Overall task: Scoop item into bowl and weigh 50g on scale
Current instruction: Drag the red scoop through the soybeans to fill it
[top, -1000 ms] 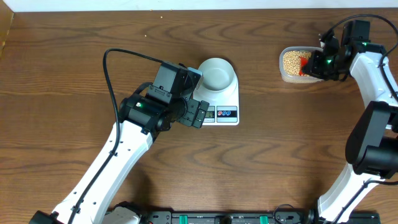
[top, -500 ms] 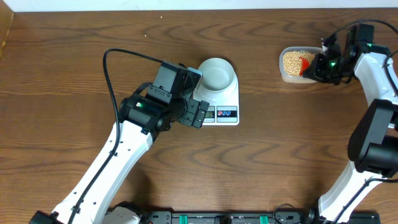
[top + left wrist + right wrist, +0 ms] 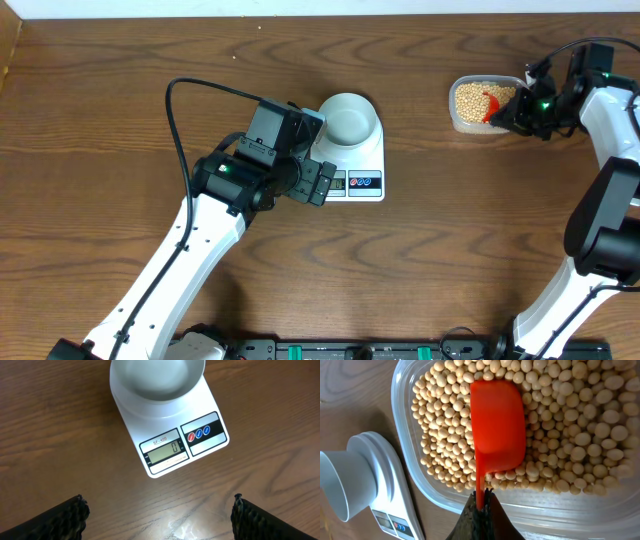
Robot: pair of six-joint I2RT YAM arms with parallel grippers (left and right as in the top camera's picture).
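Observation:
The pale bowl (image 3: 349, 120) stands on the white scale (image 3: 366, 160), mid table; in the left wrist view the bowl (image 3: 157, 382) looks empty and the scale (image 3: 172, 442) display reads 0. My left gripper (image 3: 159, 519) is open and empty, hovering just in front of the scale. The tan beads (image 3: 468, 98) fill a clear plastic tub (image 3: 456, 119) at the far right. My right gripper (image 3: 481, 500) is shut on the handle of a red scoop (image 3: 496, 425), whose back faces up over the beads (image 3: 570, 435). The scoop also shows in the overhead view (image 3: 492, 102).
The clear tub's rim (image 3: 405, 460) lies between the scoop and the scale (image 3: 385, 495). A black cable (image 3: 190, 95) loops over the left arm. A white wall edge runs along the far side of the wooden table (image 3: 460, 250).
My right gripper has shifted slightly toward the near side, with the red scoop staying in about the same place in the tub. The left arm, bowl and scale have not moved.

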